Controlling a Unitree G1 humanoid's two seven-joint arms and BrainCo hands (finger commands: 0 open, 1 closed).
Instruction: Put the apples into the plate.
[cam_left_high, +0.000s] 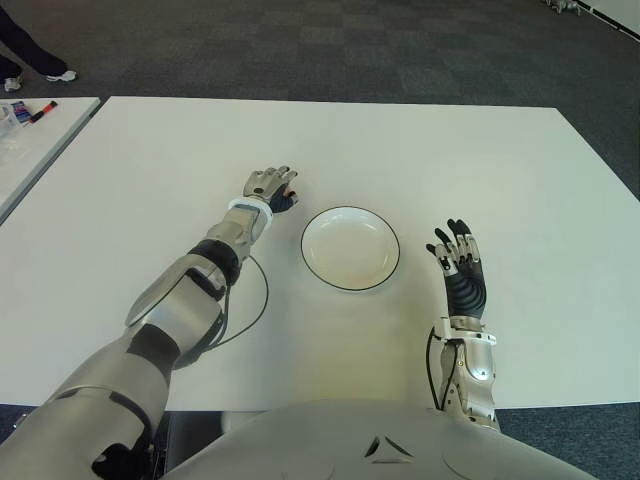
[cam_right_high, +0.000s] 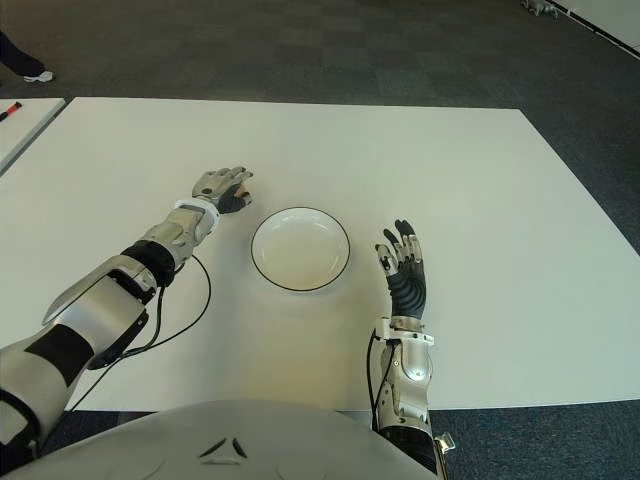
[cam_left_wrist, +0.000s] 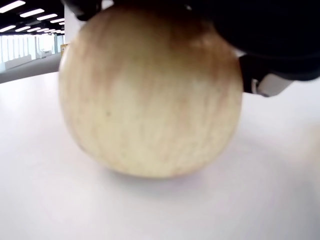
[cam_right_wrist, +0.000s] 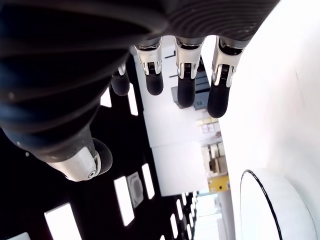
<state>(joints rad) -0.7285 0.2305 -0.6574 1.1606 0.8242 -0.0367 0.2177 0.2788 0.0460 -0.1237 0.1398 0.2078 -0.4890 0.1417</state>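
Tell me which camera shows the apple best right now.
The left wrist view: the apple fills the picture, sitting on the white table under the left hand. In both eye views that hand covers it almost completely. The right wrist view shows only the open right hand and the plate.
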